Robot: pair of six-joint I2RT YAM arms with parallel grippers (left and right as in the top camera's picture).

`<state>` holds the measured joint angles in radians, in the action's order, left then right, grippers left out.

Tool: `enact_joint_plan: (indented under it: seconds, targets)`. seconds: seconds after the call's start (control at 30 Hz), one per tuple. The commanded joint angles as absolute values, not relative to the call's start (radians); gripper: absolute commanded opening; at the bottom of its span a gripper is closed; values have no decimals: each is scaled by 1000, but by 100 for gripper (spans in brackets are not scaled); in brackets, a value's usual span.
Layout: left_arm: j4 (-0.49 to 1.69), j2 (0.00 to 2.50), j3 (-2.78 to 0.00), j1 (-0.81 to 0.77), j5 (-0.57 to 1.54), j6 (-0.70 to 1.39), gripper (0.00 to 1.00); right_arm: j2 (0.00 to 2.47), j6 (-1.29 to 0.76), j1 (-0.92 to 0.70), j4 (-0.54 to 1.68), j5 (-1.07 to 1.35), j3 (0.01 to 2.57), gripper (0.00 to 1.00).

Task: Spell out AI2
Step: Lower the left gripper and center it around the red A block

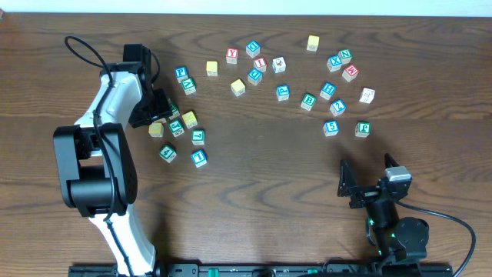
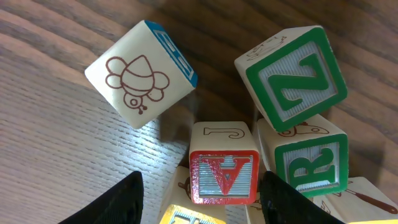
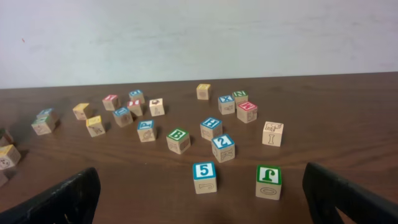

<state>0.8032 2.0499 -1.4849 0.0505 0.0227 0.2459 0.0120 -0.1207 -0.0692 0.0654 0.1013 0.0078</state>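
In the left wrist view a red A block (image 2: 224,177) lies between my left gripper's (image 2: 202,194) two fingers. The jaws are open; the right finger is close to the block and the left finger stands apart from it. In the overhead view the left gripper (image 1: 161,115) is over the left cluster of blocks and hides the A block. A blue 2 block (image 1: 337,107) sits at the right and also shows in the right wrist view (image 3: 223,147). A pale block showing an I (image 3: 272,133) stands near it. My right gripper (image 1: 360,188) is open and empty at the front right.
Crowding the A block are a green Z block (image 2: 292,78), a green R block (image 2: 311,162), a bee-picture block (image 2: 140,74) and a yellow block (image 2: 186,218). A blue 5 block (image 3: 204,176) and a green J block (image 3: 268,180) sit ahead of the right gripper. Several more blocks lie along the back.
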Motion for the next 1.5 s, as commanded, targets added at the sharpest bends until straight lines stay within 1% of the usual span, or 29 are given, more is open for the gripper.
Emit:
enact_joint_plan:
  seconds: [0.0,0.33,0.37,0.47,0.53,0.83,1.2,1.3,1.37,1.43,1.47]
  targets:
    - [799,2057,-1494,54,15,230,59,7,-110,-65,68,104,6,99]
    - [787,2087,-1494,53,15,233,59,7,-110,-65,68,104,6,99]
    - [786,2087,-1494,53,14,234,58,7,-110,-65,68,104,6,99]
    - [785,2085,-1494,53,14,234,44,7,-110,-65,68,104,6,99]
    - [786,2083,-1494,53,14,234,39,7,-110,-65,68,104,6,99]
    - [793,2052,-1494,53,14,233,39,7,-110,-65,68,104,6,99]
    - [836,1858,-1494,53,7,225,39,7,-110,-65,68,104,6,99]
    - [841,1839,-1494,53,7,187,39,7,-110,-65,68,104,6,99]
    - [848,1845,-1494,53,7,131,40,7,-110,-65,68,104,6,99]
    - [855,1864,-1491,53,7,75,46,7,-110,-65,68,104,6,99]
    - [855,1874,-1487,53,7,56,47,7,-110,-65,68,104,6,99]
